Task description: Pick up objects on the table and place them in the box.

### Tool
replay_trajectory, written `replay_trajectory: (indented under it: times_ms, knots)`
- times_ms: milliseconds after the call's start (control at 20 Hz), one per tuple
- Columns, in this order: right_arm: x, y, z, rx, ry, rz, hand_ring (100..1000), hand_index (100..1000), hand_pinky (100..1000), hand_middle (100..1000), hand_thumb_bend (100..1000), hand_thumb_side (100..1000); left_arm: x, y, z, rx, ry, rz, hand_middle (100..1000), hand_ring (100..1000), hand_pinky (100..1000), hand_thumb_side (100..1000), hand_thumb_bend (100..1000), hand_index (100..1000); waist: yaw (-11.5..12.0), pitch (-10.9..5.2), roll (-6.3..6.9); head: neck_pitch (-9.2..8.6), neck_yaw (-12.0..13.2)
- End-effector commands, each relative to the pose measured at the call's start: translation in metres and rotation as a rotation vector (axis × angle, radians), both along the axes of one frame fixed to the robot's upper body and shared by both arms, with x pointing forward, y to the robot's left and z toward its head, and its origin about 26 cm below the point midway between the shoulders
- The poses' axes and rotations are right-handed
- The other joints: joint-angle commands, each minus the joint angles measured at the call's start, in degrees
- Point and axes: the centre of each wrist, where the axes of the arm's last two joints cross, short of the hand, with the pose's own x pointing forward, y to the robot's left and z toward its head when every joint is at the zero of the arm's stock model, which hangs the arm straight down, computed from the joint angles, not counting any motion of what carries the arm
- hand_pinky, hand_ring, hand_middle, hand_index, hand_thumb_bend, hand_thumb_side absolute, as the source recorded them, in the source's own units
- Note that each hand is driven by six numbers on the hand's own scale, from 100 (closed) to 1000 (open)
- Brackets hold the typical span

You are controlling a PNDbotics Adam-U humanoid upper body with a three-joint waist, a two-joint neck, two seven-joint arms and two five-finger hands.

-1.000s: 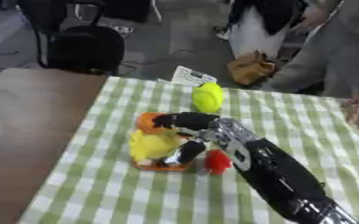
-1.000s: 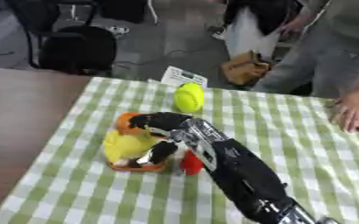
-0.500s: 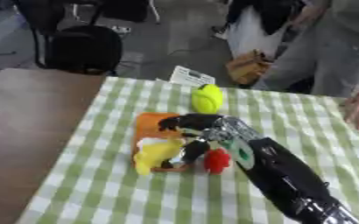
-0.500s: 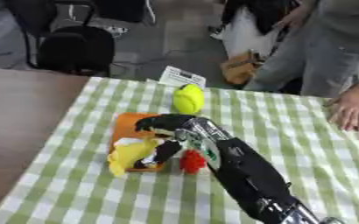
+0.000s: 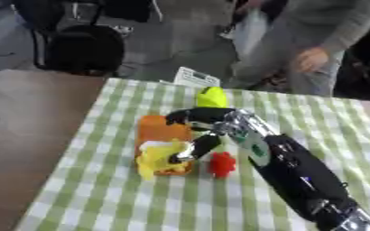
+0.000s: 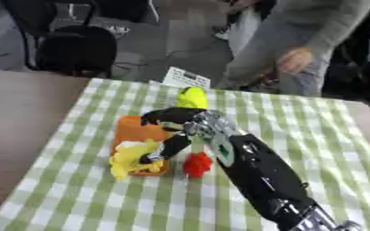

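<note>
A small orange box (image 5: pixel 153 129) sits on the green-checked cloth. A floppy yellow thing (image 5: pixel 158 161) lies in its near end and hangs over the front rim. My right hand (image 5: pixel 213 123) reaches in from the lower right and hovers over the box, open, fingers stretched left and thumb pointing down onto the yellow thing. A small red thing (image 5: pixel 221 164) stands on the cloth just right of the box. A yellow-green ball (image 5: pixel 211 97) lies behind the hand. The left hand's fingertips show at the left edge.
A white card (image 5: pixel 194 76) stands at the cloth's far edge. Bare brown table (image 5: pixel 22 135) lies left of the cloth, with my left hand's dark fingertips at the left edge. A black chair (image 5: pixel 85 49) and a person stand beyond the table.
The yellow thing has gone down from above the box into its near end, and my right hand has risen a little. The camera has also shifted.
</note>
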Motion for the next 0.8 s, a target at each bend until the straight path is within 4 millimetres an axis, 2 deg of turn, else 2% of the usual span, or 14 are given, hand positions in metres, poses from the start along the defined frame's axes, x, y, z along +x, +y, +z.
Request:
replay_trajectory:
  times_ms: [50, 250, 500, 650, 750, 800]
  knots:
    - [-0.001, -0.015, 0.046, 0.075, -0.133, -0.013, 974, 986, 896, 1000, 285, 978, -0.001, 0.002, 0.003, 0.000, -0.015, 0.013, 809, 682, 333, 947, 100, 785, -0.5, -2.29, 1.60, 0.25, 0.4]
    - [-0.014, -0.024, 0.065, 0.177, -0.230, -0.025, 966, 985, 883, 1000, 245, 946, -0.001, 0.002, 0.003, 0.002, -0.014, 0.015, 809, 682, 334, 946, 100, 785, -0.8, -2.51, 1.84, 0.20, 0.4]
    - [-0.029, -0.021, 0.070, 0.225, -0.319, -0.056, 954, 976, 872, 994, 210, 922, -0.001, 0.003, 0.002, 0.004, -0.013, 0.019, 808, 682, 334, 945, 100, 785, -1.2, -2.71, 2.06, 0.19, 0.4]
    - [-0.035, -0.025, 0.073, 0.259, -0.371, -0.076, 922, 959, 843, 962, 194, 859, -0.001, 0.005, 0.000, 0.004, -0.006, 0.026, 808, 682, 333, 946, 100, 785, -1.7, -3.00, 1.99, 0.26, 0.7]
    - [-0.040, -0.031, 0.077, 0.288, -0.407, -0.097, 880, 937, 800, 933, 137, 769, -0.001, 0.006, -0.002, 0.005, 0.001, 0.032, 809, 683, 333, 947, 100, 785, -2.4, -3.25, 1.93, 0.44, 1.0]
    - [-0.044, -0.036, 0.080, 0.312, -0.428, -0.114, 880, 937, 800, 933, 137, 769, -0.001, 0.007, -0.003, 0.006, 0.005, 0.036, 809, 683, 333, 947, 100, 785, -2.9, -3.47, 1.90, 0.60, 1.3]
